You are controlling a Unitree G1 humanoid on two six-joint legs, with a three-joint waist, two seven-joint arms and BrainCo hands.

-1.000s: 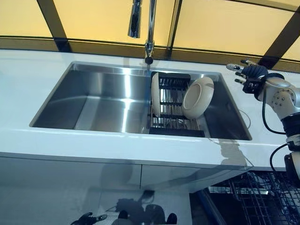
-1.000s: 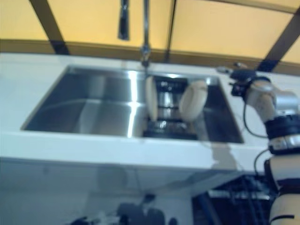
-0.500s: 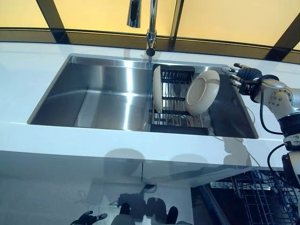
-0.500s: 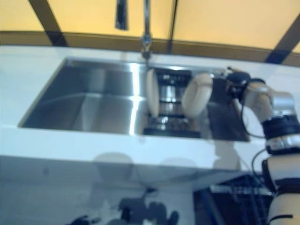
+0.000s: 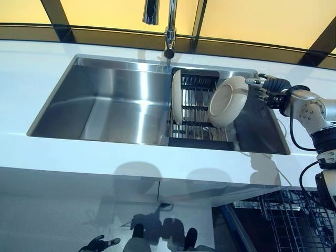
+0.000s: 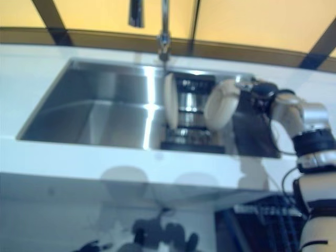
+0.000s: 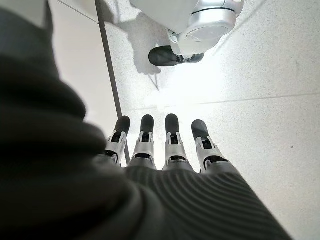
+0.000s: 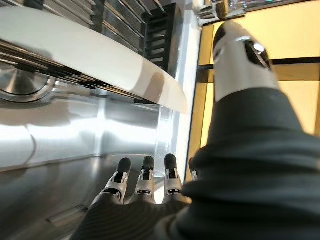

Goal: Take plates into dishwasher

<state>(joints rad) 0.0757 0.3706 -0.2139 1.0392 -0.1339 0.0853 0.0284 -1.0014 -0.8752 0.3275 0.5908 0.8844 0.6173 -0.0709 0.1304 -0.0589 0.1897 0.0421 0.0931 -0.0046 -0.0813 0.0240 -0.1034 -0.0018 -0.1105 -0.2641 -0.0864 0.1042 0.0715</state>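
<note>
**Right hand at the tilted plate's rim, no grasp yet**

Right hand sits right of centre in the head view, above the right end of the sink, fingers straight and relaxed, holding nothing. Fingertips are just beside the upper right rim of the tilted plate; contact can't be confirmed. In the wrist view the plate's pale edge runs above the fingers with a gap between them.

Two plates stand in the black rack in the sink's right part. The upright plate is on the rack's left side, edge-on. The tilted one leans on the rack's right side. Bare steel lies between rack and the sink's right wall. Left basin is open. The tap hangs at top centre, behind the rack.

Versus 1.0 s ago: the right hand has moved left off the counter corner toward the tilted plate. Plates haven't shifted in the rack; the whole frame has moved a little.

Left hand hangs low over speckled floor, fingers straight, empty.

White counter surrounds the sink; yellow panels behind. The dishwasher basket shows at lower right, below counter level.
</note>
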